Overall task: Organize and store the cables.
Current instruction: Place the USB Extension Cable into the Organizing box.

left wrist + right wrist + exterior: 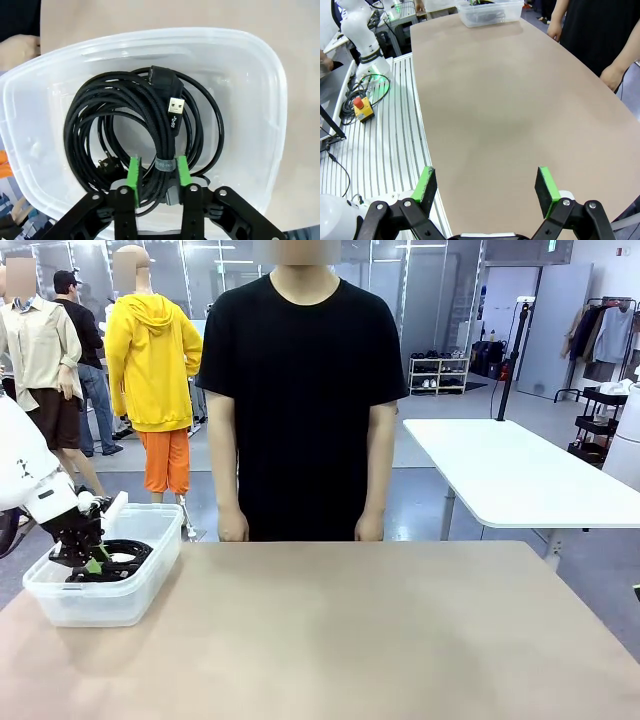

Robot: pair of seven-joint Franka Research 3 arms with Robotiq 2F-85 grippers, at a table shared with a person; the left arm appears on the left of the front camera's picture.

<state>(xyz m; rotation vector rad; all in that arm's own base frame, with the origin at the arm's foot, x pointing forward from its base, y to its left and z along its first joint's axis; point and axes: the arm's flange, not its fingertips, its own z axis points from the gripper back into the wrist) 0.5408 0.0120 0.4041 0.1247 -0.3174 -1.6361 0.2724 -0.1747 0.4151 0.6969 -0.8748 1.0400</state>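
Several black cable coils (85, 120) lie in a clear plastic box (250, 50) at the table's left side. One coil has a silver USB plug (175, 106) on top. My left gripper (157, 162) reaches down into the box (100, 605), its green pads closed on the tied part of a thick coil (128, 558). In the front view this gripper (92, 562) sits low inside the box. My right gripper (487, 182) hangs open over the table's near edge with nothing between its fingers; the box (490, 12) shows far off in its view.
A person in a black shirt stands at the far side, hands (232, 528) hanging at the table edge. The tan tabletop (380, 630) stretches bare to the right of the box. A ribbed metal base with a red stop button (359, 106) lies beside the table.
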